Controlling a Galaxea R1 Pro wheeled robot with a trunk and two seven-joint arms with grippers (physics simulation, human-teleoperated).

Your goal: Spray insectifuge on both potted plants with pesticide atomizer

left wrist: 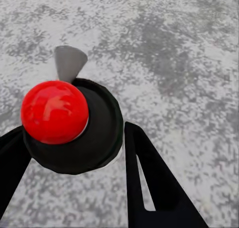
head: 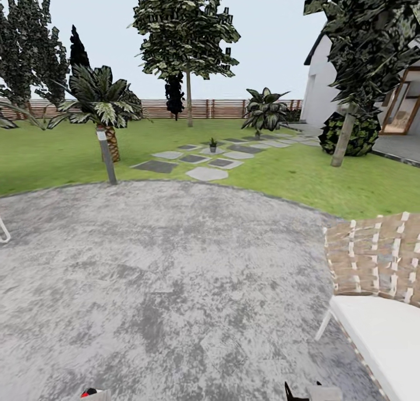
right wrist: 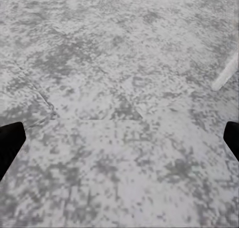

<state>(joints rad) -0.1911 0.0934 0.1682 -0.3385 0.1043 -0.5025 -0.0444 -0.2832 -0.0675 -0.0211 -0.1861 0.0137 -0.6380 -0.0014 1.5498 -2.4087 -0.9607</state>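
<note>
Between the two black fingers of the left gripper (left wrist: 74, 138) sits the pesticide atomizer (left wrist: 74, 126), seen end-on in the left wrist view: its red top faces the camera, so its long axis runs roughly along the line of sight, and the fingers press against its dark body on both sides, clamped on it. A sliver of red at the lower edge of the head view marks the same bottle, low on the robot's left side over the round grey patio (head: 175, 261). The right gripper (right wrist: 119, 138) holds nothing, its fingertips spread wide at the edges of its wrist view above bare paving. Far ahead, one potted plant (head: 213, 145) stands among the stepping stones (head: 207, 173) on the lawn (head: 46, 156), well apart from the robot, so the likely next need is to close that gap with the left arm carrying the bottle. A second small pot cannot be made out.
</note>
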